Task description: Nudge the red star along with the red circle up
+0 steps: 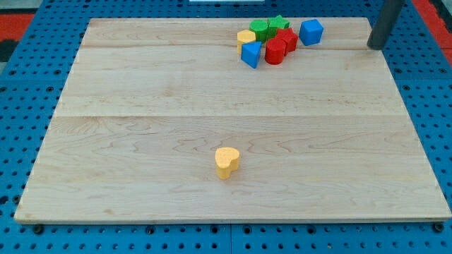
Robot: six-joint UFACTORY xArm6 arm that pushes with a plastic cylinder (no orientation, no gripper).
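The red circle (275, 51) and the red star (287, 39) sit touching each other in a tight cluster near the view's top edge of the wooden board (141, 127). My tip (375, 46) is at the view's top right, well to the right of the cluster and apart from every block. The rod rises out of the view's top.
In the same cluster are a yellow block (246, 37), a green circle (259, 29), a green star (278, 24), a blue block (251, 54) and a blue block (311, 32). A yellow heart (227, 161) lies alone toward the view's bottom middle.
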